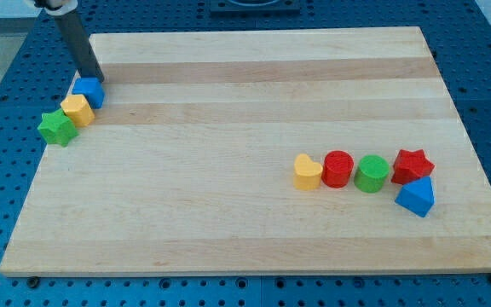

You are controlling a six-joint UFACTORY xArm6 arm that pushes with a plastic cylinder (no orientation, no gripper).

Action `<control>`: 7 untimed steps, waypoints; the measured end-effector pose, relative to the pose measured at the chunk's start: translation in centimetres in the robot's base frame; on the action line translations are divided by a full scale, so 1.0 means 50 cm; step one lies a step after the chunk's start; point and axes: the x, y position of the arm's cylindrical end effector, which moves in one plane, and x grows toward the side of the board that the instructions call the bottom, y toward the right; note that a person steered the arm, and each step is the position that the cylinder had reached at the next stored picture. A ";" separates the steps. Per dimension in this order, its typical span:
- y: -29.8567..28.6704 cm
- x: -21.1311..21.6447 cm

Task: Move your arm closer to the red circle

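Note:
The red circle (338, 168) is a red cylinder at the view's lower right, in a row between a yellow heart (308, 171) on its left and a green cylinder (372, 173) on its right. My tip (94, 79) is at the view's upper left, touching the top edge of a blue cube (89, 91). It is far from the red circle, across most of the board.
A yellow hexagon (77, 109) and a green star (57, 127) sit in a diagonal line below the blue cube. A red star (413, 164) and a blue triangle (416, 197) lie right of the green cylinder. The wooden board (245, 102) ends close to the left blocks.

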 end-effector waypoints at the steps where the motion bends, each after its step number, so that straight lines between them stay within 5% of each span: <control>1: -0.004 0.012; 2: -0.008 0.005; 4: 0.229 0.048; 7: 0.368 0.423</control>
